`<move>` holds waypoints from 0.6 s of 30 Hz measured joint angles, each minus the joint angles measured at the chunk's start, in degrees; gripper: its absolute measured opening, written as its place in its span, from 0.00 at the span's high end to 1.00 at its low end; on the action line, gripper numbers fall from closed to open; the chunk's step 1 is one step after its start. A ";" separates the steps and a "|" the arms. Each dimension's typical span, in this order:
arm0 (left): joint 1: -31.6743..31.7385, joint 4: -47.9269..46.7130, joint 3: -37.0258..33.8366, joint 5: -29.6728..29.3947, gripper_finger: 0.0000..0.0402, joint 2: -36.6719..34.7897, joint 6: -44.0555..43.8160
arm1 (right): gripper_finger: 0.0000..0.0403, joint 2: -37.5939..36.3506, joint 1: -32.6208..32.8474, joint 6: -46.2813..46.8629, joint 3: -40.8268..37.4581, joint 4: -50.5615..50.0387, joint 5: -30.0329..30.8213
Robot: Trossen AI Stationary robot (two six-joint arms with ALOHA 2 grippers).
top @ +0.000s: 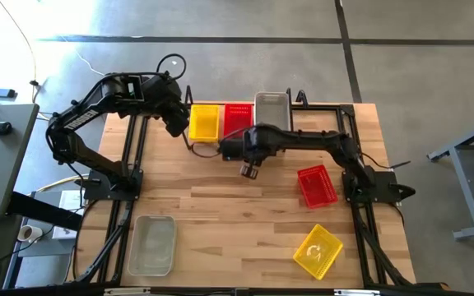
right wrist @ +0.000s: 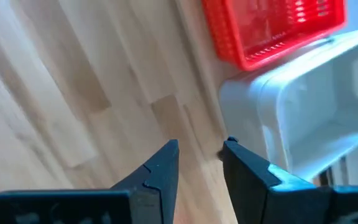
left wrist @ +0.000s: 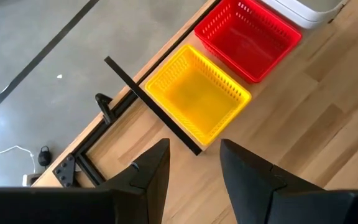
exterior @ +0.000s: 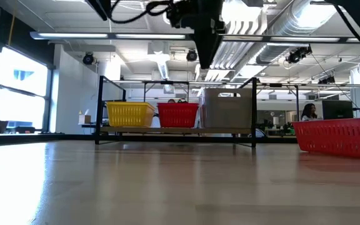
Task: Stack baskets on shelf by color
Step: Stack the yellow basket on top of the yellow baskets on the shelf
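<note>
Hovering empty, jaws parted, right gripper [top: 249, 171] just in front of the black wire shelf [top: 303, 104]; lying nearest to its right, long axis slightly tilted, the loose red plastic mesh basket [top: 317, 185], well apart from the left gripper [top: 176, 128], also parted and empty.

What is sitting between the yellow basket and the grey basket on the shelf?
A red basket sits between the yellow basket and the grey basket on the shelf. The high and low views both show it.

Open-plan lab: exposed ceiling ducts [exterior: 305, 25], strip lights, concrete floor [top: 220, 20].
</note>
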 joint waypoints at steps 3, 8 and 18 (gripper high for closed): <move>0.00 0.00 0.00 0.05 0.67 0.02 0.02 | 0.73 -0.37 2.33 2.96 -0.10 0.11 -0.38; 0.00 0.00 0.00 -0.17 0.67 0.02 1.05 | 0.73 -2.31 6.09 8.33 -2.47 0.22 0.65; -0.88 0.44 0.00 0.64 0.67 0.03 1.53 | 0.73 -15.02 13.57 28.57 -23.24 0.18 -4.38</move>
